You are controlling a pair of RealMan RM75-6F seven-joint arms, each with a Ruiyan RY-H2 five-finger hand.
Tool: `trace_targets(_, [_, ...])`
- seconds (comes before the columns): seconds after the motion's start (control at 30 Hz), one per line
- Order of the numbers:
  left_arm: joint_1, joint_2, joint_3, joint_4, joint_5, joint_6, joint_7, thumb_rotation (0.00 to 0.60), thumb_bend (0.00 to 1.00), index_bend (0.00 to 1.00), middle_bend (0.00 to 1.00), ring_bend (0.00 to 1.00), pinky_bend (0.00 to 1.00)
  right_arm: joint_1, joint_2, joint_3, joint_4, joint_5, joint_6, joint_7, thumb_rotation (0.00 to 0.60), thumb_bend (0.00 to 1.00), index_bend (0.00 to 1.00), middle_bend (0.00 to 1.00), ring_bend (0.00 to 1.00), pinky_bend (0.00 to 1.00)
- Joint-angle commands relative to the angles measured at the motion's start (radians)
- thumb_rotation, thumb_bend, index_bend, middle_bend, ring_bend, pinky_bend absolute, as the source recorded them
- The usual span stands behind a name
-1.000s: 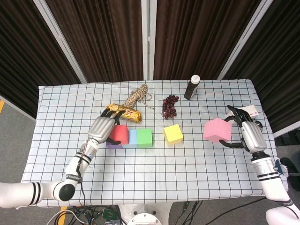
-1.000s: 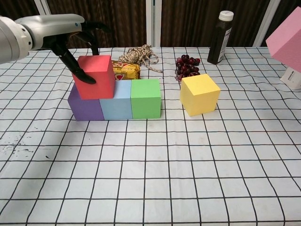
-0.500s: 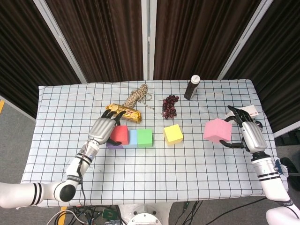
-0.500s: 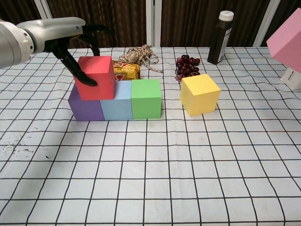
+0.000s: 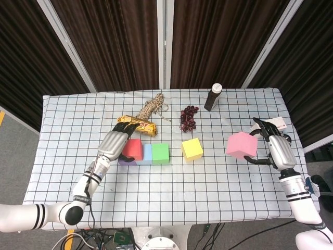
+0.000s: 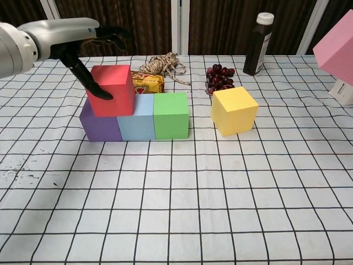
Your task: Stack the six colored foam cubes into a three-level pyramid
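Dark curtains back a table under a black-gridded white cloth, where a purple cube, a light blue cube and a green cube sit touching in a row. On top, a red cube rests straddling the purple and blue ones, with the left hand at its 9 o'clock side, thumb against the near face and the other fingers arched over the top, open around it after letting go. At 3 o'clock from the row lies a yellow cube, well apart. Farther toward 3 o'clock, the right hand grips a pink cube lifted off the cloth. To finish this placement well, I'd square the red cube over the purple-blue seam, then keep the fingers spread and lift straight up so foam doesn't drag.
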State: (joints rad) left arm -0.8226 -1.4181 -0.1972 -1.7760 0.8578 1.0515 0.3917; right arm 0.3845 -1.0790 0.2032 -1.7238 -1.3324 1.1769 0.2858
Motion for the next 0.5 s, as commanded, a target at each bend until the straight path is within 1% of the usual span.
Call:
trace_targets(0.03, [0.013, 0.024, 0.003, -0.027, 0.011, 0.011, -0.005, 0.600, 0.04, 0.03, 0.08, 0.01, 0.00, 0.002, 0.002, 0.000, -0.005, -0.003, -0.001, -0.004, 0.600, 0.08, 0.00, 0.44, 0.07, 0.00])
trace_targets(0.13, [0.056, 0.081, 0.022, -0.088, 0.044, 0.050, -0.023, 0.600, 0.04, 0.03, 0.07, 0.00, 0.00, 0.008, 0.006, 0.002, -0.019, -0.015, -0.001, -0.012, 0.600, 0.08, 0.00, 0.44, 0.07, 0.00])
trace_targets(0.23, [0.132, 0.159, 0.055, -0.140, 0.102, 0.114, -0.072, 0.600, 0.03, 0.03, 0.06, 0.00, 0.00, 0.025, 0.008, 0.006, -0.033, -0.033, -0.009, -0.034, 0.600, 0.08, 0.00, 0.44, 0.07, 0.00])
trace_targets(0.3, [0.193, 0.219, 0.086, -0.159, 0.158, 0.154, -0.125, 0.600, 0.01, 0.03, 0.05, 0.00, 0.00, 0.046, 0.005, 0.012, -0.044, -0.046, -0.024, -0.056, 0.600, 0.08, 0.00, 0.44, 0.07, 0.00])
trace_targets(0.37, [0.257, 0.270, 0.122, -0.153, 0.223, 0.201, -0.180, 0.600, 0.00, 0.03, 0.05, 0.00, 0.00, 0.079, -0.001, 0.020, -0.048, -0.062, -0.051, -0.074, 0.600, 0.08, 0.00, 0.44, 0.07, 0.00])
trace_targets(0.5, [0.364, 0.330, 0.177, -0.102, 0.306, 0.279, -0.276, 0.600, 0.00, 0.03, 0.05, 0.00, 0.00, 0.169, -0.017, 0.031, -0.028, -0.115, -0.141, -0.093, 0.600, 0.08, 0.00, 0.44, 0.07, 0.00])
